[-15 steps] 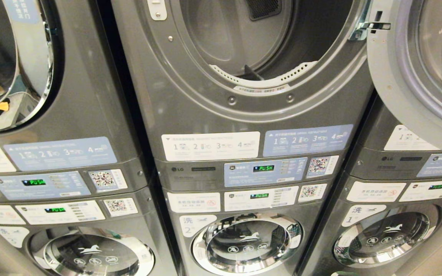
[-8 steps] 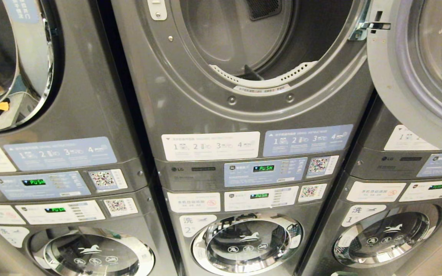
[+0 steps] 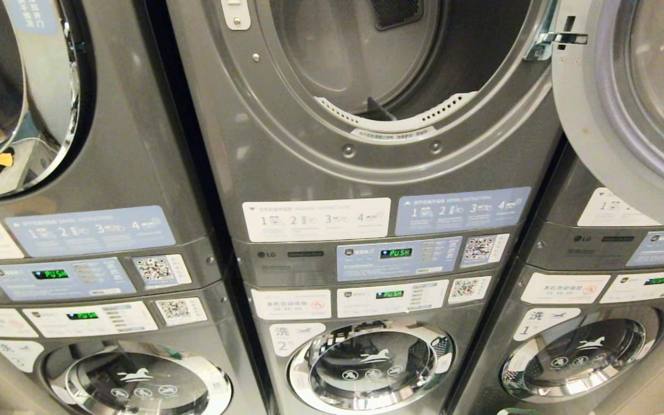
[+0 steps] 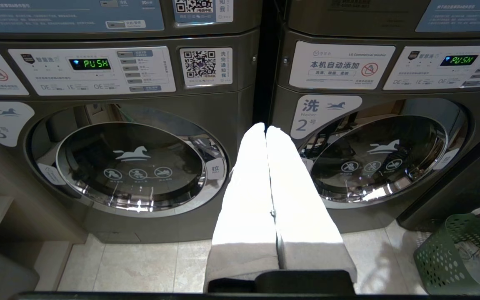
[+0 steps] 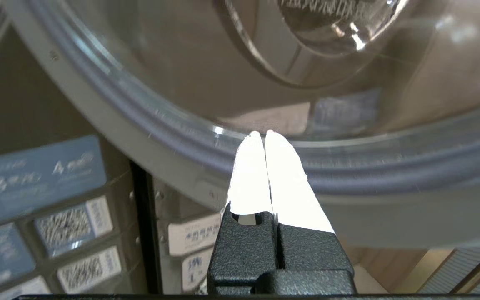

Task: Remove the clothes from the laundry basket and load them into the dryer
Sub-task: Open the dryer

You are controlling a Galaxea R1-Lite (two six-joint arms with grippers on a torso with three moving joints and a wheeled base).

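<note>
Up in my head view, neither of my arms shows, only the dryer (image 3: 366,144) with its round mouth open and its door (image 3: 614,127) swung to the right. Only my left wrist view shows the laundry basket (image 4: 465,250), low on the floor, off to one side of my left gripper (image 4: 266,130), whose fingers are pressed together, empty. My right gripper (image 5: 263,135) is pinched closed, empty, right by the door's glass.
</note>
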